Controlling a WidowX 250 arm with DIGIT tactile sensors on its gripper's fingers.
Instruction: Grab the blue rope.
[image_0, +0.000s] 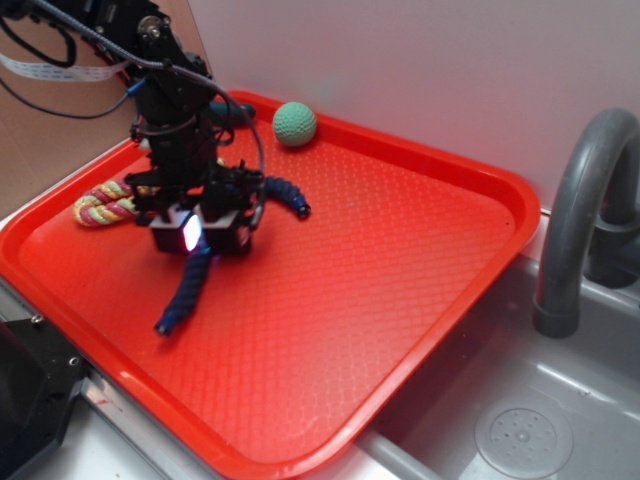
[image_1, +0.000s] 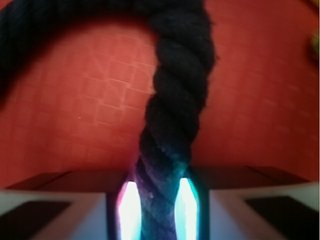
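Your hand (image_0: 200, 240) was low over the red tray (image_0: 400, 300), right on top of the blue rope (image_0: 190, 290). In the wrist view the rope (image_1: 175, 125) ran straight up the middle, and its near part sat between the two lit-up fingers (image_1: 129, 210). The fingers looked pressed against both sides of the rope, so I think the hand had closed on it, with no gap showing. The rope lay on the tray. One end pointed toward the front edge of the tray, below the hand. The other part curved away behind the hand and bent round like a cane, ending near the middle of the tray. So the long way of the rope ran through the hand, and the fingers squeezed across it. That is the good way to hold it. The colourful rope (image_0: 100, 205) lay beside the hand on the far left, and the green ball (image_0: 294, 124) sat well apart at the back. Next you would likely lift straight up.
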